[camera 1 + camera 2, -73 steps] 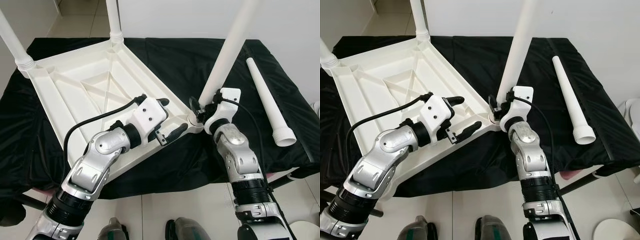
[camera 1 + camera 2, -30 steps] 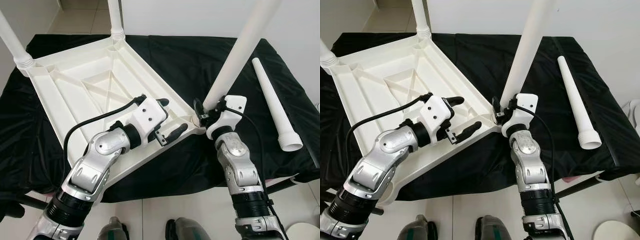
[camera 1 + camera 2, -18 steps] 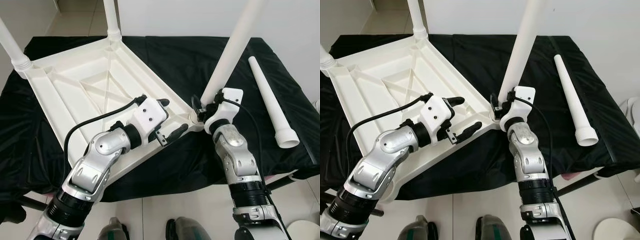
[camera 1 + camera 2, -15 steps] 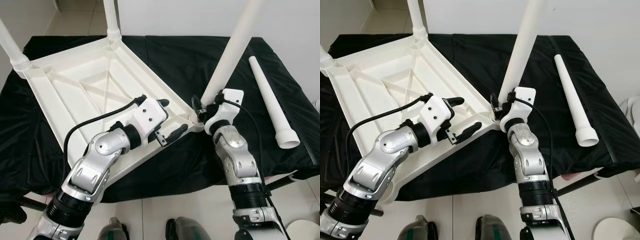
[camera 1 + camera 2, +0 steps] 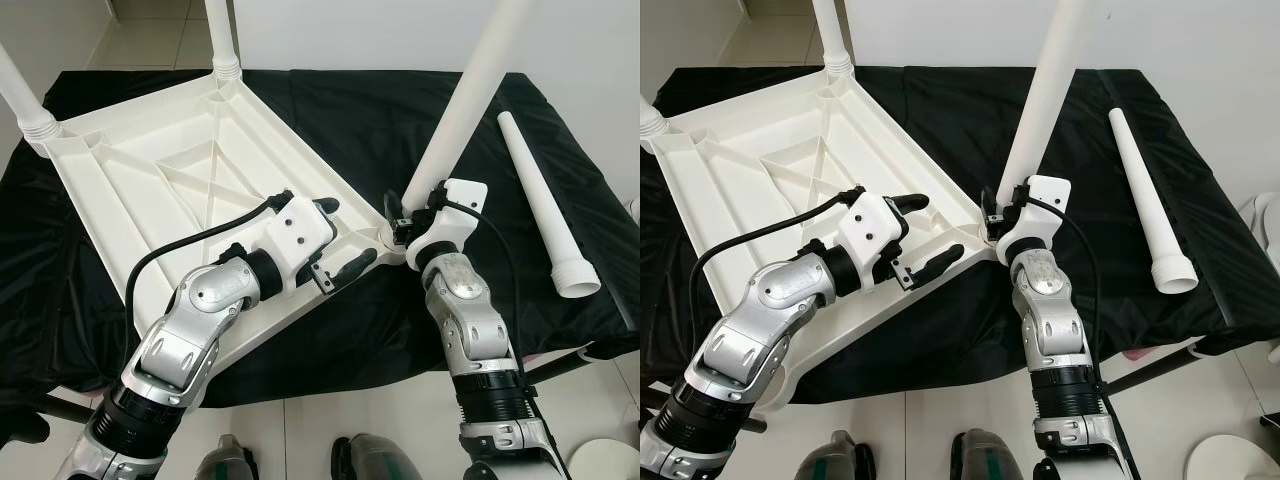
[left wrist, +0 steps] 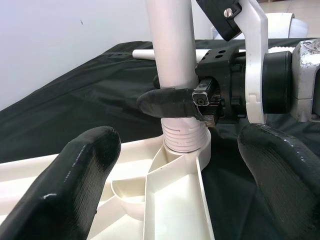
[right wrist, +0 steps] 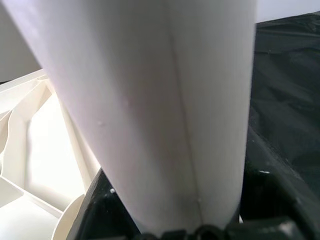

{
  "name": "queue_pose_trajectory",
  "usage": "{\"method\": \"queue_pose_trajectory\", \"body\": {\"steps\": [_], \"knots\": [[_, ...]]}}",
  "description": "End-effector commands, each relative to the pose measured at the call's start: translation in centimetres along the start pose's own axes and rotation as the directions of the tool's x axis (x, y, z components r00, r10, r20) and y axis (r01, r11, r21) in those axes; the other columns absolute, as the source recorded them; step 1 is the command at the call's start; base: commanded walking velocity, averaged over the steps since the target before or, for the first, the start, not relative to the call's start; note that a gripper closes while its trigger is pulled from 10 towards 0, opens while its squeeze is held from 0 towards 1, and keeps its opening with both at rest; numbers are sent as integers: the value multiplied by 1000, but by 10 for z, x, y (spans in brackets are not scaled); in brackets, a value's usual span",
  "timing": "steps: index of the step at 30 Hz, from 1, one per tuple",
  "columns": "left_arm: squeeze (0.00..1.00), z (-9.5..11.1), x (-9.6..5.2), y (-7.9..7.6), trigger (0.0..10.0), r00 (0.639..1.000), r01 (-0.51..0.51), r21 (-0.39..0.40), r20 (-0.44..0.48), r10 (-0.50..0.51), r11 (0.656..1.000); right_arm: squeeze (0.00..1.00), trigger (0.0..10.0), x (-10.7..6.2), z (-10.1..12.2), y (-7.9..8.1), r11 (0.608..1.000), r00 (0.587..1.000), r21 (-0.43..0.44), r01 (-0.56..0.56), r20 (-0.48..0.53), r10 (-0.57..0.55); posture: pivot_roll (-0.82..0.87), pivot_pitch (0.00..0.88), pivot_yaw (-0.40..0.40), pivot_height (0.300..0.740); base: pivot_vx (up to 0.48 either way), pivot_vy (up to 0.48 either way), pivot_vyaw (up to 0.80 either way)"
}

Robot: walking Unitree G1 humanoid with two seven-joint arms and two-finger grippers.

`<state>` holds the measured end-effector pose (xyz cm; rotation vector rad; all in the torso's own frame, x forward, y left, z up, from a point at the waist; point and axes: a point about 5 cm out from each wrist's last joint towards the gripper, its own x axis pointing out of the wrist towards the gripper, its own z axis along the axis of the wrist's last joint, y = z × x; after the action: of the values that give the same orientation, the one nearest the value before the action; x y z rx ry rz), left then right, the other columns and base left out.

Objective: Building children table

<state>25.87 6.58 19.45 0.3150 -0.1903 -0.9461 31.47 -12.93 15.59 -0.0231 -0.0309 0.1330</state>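
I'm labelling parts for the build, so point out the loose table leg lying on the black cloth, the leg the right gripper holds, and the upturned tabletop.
loose table leg (image 5: 537,200), left eye view, middle of its shaft.
held leg (image 5: 463,110), left eye view, mid shaft above the right gripper (image 5: 404,222).
upturned tabletop (image 5: 150,190), left eye view, ribbed underside.

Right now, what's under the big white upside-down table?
Under the upside-down tabletop lies a black cloth, spread out past every edge. It also covers the top of whatever furniture holds it all up, so that top stays hidden, as does the tabletop's smooth face.
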Motion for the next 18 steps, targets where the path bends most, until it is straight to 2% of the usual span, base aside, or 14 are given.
{"method": "queue_pose_trajectory", "body": {"steps": [1,4,5,6,7,8,9,10,13,18], "knots": [[0,-1,-2,-1,10000,1000,5,0,-9,-5,1000,0,10000,-7,-34,2,1000,986,3,1,-169,0,-106,88,4,740,0,0,0],[0,0,-2,-1,10000,1000,5,-1,-10,-5,1000,0,10000,-7,-33,-1,999,986,-9,39,-161,-40,-106,88,4,740,0,0,0],[0,0,-2,-1,10000,1000,6,-2,-10,-6,1000,0,10000,-8,-34,-3,995,981,-12,103,-161,-103,-108,90,2,740,0,0,0],[0,0,-2,-1,10000,1000,6,-2,-10,-6,1000,0,10000,-8,-34,-3,995,981,-12,103,-161,-103,-108,90,2,740,0,0,0],[0,0,-1,-2,10000,1000,8,-4,-10,-8,1000,0,10000,-8,-35,-3,983,970,-18,184,-156,-184,-109,90,1,740,0,0,0],[0,0,-1,-2,10000,1000,8,-4,-10,-8,1000,0,10000,-8,-35,-3,983,970,-18,184,-156,-184,-109,90,1,740,0,0,0],[0,0,-1,-2,10000,1000,9,-5,-9,-9,1000,0,10000,-8,-35,0,970,958,-20,243,-152,-243,-111,89,1,740,0,0,0],[0,0,-1,-2,10000,1000,9,-5,-9,-9,1000,0,10000,-8,-35,0,970,958,-20,243,-152,-243,-111,89,1,740,0,0,0],[0,0,2,-4,10000,1000,11,-8,-4,-11,1000,0,10000,-2,-33,21,967,958,9,256,-138,-253,-108,85,-5,740,0,0,0],[0,0,2,-4,10000,1000,9,-11,-1,-9,1000,0,10000,2,-28,28,964,957,17,264,-127,-260,-103,81,-11,740,0,0,0]]}}
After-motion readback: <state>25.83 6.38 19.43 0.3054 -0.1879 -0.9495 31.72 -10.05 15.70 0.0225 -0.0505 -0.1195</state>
